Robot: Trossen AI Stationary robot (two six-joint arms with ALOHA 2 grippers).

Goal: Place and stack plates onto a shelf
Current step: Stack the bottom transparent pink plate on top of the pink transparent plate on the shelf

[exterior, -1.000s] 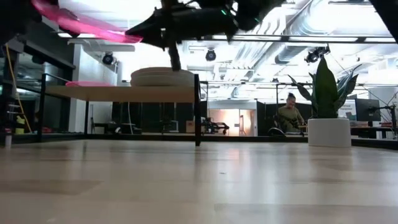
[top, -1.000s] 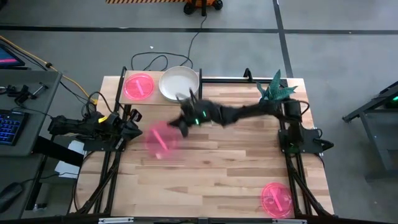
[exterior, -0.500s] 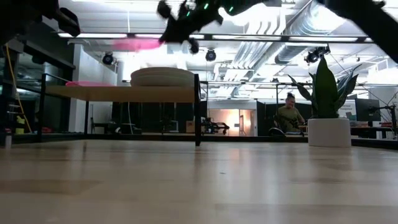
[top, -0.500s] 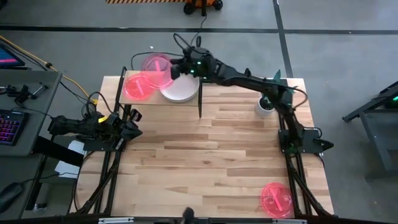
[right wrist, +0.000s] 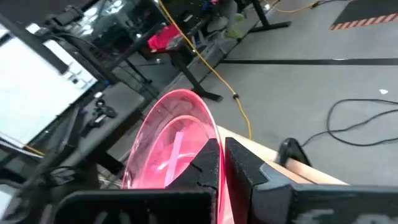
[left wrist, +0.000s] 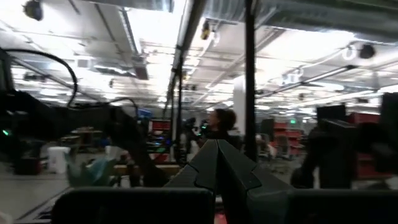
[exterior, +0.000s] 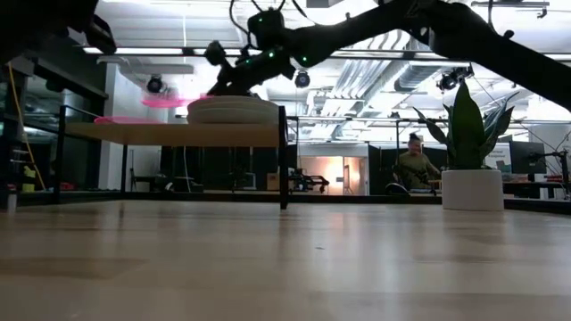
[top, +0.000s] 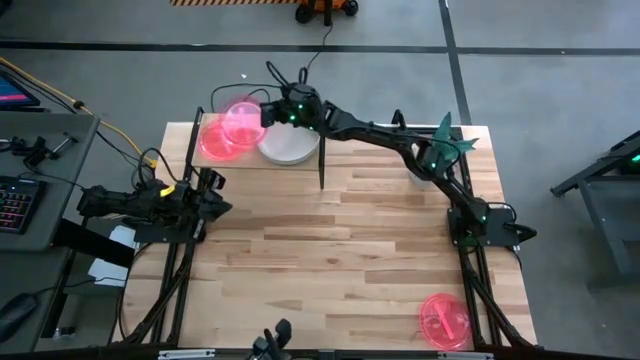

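Observation:
My right gripper reaches over the shelf at the table's far left and is shut on a translucent pink plate. In the low view this plate hovers above the shelf board. A second pink plate lies flat on the shelf's left half. A stack of pale plates sits on its right half. A third pink plate lies on the table near the right corner. My left gripper waits shut at the left edge. My right gripper pinches the pink plate's rim between its two fingers, on the side nearest the arm. It comes from the table's right, about level. The plate is lifted clear, nearly level, above the pink plate on the shelf.
A white plant pot with a green plant stands at the far right, under my right arm. The shelf's black posts rise at its corners. Bare plank tabletop spreads across the middle. A person sits in the room behind.
My right gripper has carried the pink plate from high above the table's left middle toward the far edge, over the shelf. It has then come down and a little left, so the plate now hangs just above the shelf's pink plate. It stays shut on the plate throughout.

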